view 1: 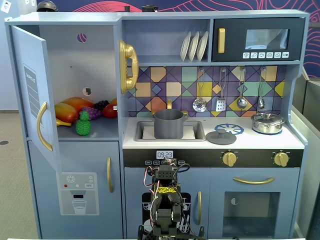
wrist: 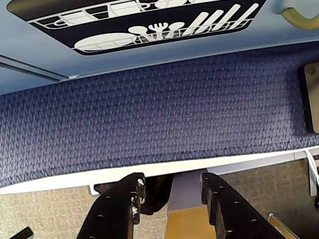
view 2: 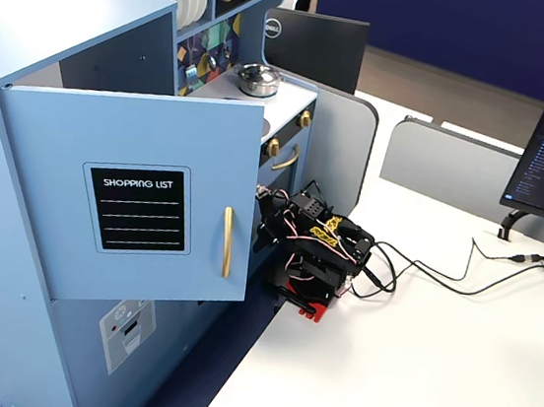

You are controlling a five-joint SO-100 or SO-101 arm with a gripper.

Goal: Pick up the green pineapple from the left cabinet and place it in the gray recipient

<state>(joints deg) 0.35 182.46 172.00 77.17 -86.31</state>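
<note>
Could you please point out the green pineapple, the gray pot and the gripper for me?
green pineapple [view 1: 83, 125]: a fixed view, bumpy body.
gray pot [view 1: 168, 127]: a fixed view, front wall.
gripper [wrist: 172, 191]: wrist view, gap between the open fingertips.

Bright, even indoor light fills all three views, with soft, faint shadows inside the left cabinet [view 1: 75, 75]. The microwave window [view 1: 266, 38] shows pale glare. The wrist view is sharp on the carpet, softer at the gripper fingers [wrist: 122, 204] (slightly blurred)

- You have one green pineapple [view 1: 83, 124] in the left cabinet [view 1: 70, 60].
- One gray recipient [view 1: 168, 124].
- One silver lidded pot [view 1: 268, 122].
- Three white plates [view 1: 194, 46].
- Four hanging utensils [view 1: 221, 90].
</note>
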